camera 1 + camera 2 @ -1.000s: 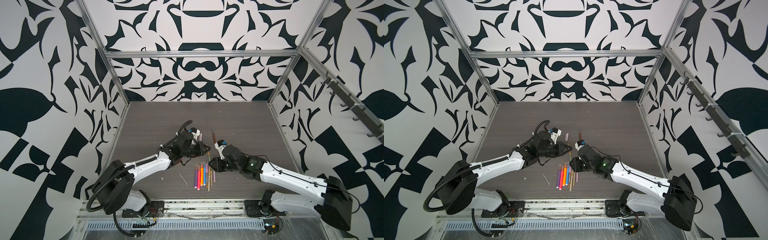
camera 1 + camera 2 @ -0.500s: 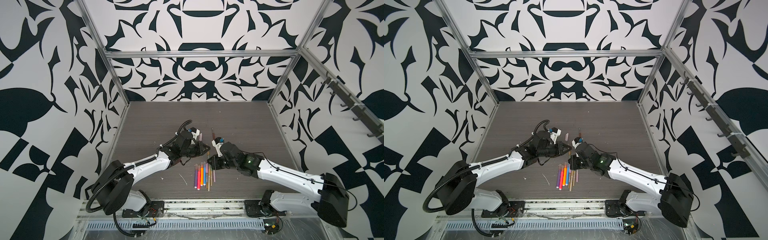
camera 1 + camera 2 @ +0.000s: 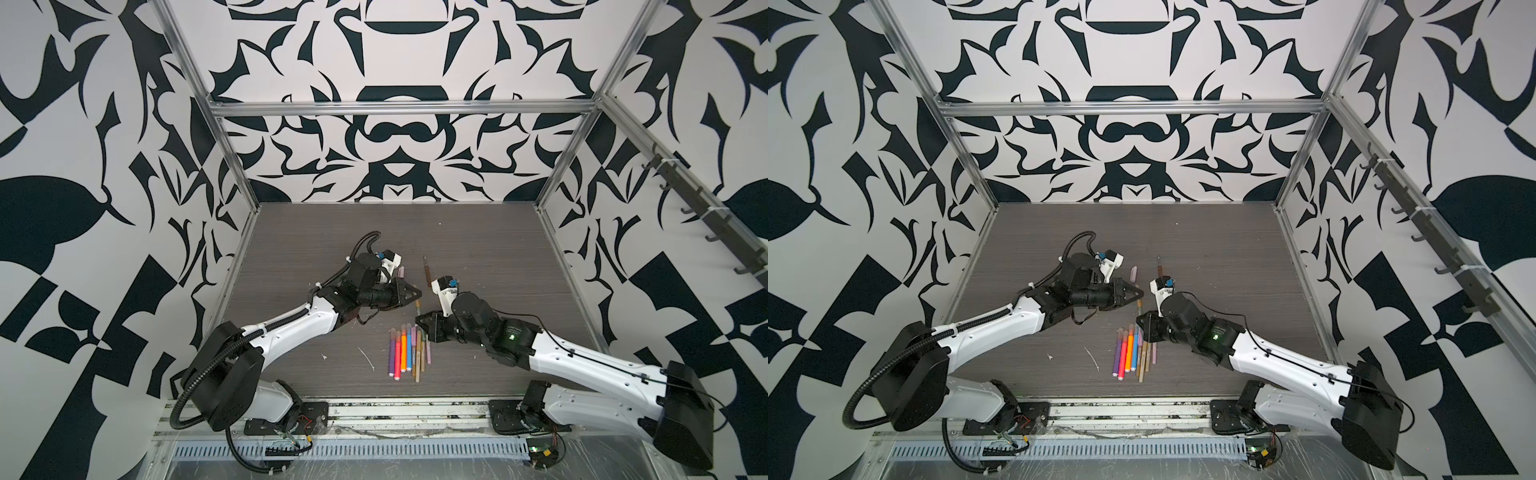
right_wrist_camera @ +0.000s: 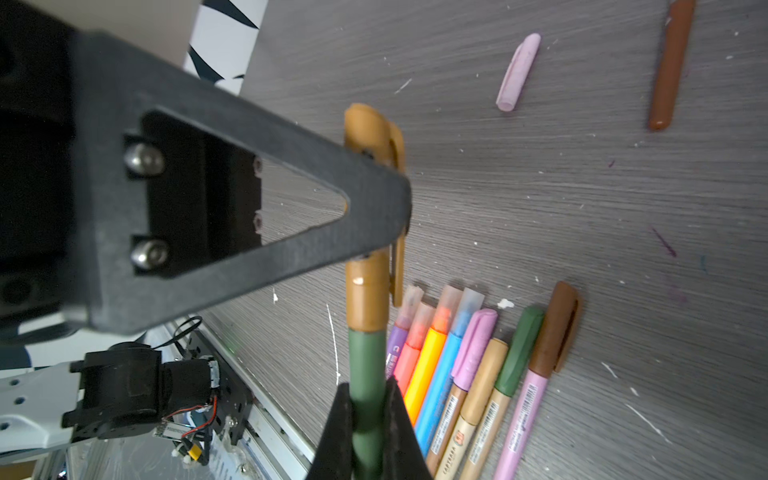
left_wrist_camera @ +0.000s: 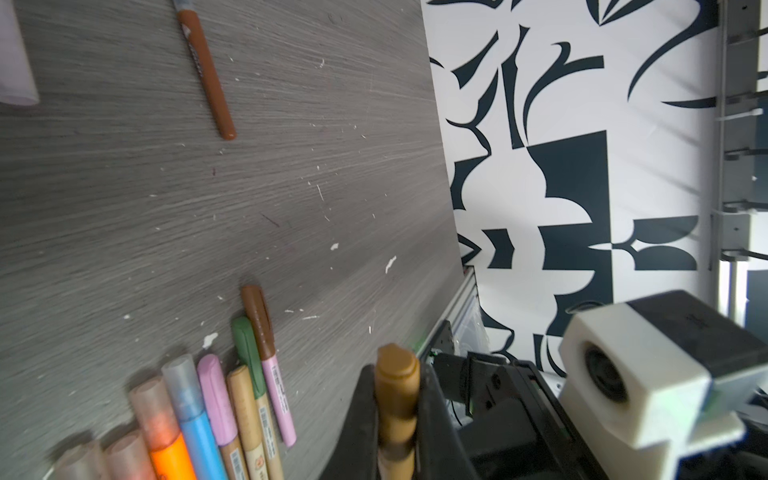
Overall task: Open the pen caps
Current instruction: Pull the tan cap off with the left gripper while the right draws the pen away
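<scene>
One pen is held between both grippers above the table. My left gripper (image 5: pixel 397 370) is shut on its ochre pen cap (image 5: pixel 397 399), the same cap (image 4: pixel 368 291) that shows in the right wrist view. My right gripper (image 4: pixel 368 392) is shut on that pen's green body (image 4: pixel 365 357). In both top views the left gripper (image 3: pixel 417 296) (image 3: pixel 1140 296) and the right gripper (image 3: pixel 419 326) (image 3: pixel 1142 322) meet tip to tip, above the far end of a row of capped pens (image 3: pixel 407 349) (image 3: pixel 1133 351).
A loose pink cap (image 4: pixel 519 70) (image 3: pixel 401 272) and an uncapped brown pen (image 4: pixel 671 70) (image 3: pixel 427 272) lie farther back. White scraps (image 3: pixel 368 359) dot the grey table. Patterned walls enclose three sides, and a metal rail (image 3: pixel 374 419) runs along the front.
My right gripper has shifted slightly left and shut on the pen's green body. The left gripper has stayed shut on the cap and barely moved.
</scene>
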Controlling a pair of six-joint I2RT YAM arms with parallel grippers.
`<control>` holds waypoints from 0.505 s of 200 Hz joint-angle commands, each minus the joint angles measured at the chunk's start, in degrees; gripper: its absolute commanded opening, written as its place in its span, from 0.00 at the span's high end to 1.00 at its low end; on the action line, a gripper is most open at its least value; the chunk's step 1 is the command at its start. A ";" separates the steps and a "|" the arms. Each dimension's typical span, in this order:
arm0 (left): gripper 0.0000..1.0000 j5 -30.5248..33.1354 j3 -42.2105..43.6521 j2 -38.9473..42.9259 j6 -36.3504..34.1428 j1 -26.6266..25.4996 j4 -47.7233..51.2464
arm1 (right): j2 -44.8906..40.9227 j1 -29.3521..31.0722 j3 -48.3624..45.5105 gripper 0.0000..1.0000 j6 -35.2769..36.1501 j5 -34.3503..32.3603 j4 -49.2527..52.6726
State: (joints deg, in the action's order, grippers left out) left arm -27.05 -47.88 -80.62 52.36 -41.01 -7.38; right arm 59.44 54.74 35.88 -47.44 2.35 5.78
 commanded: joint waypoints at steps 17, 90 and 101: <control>1.00 7.83 -3.12 1.17 -3.70 7.75 1.90 | -2.75 3.53 -4.10 1.00 -4.15 -0.43 7.94; 1.00 10.66 -10.22 -1.53 -9.71 17.10 7.91 | -2.05 9.40 -6.62 1.00 -7.55 -3.12 4.54; 1.00 9.86 -11.36 -2.45 -9.73 18.90 7.91 | -2.13 9.90 -7.04 1.00 -7.87 -3.21 4.07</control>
State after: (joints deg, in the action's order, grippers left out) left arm -21.28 -56.84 -81.30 45.76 -24.80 -0.27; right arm 57.84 63.77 29.32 -53.10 -0.49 7.81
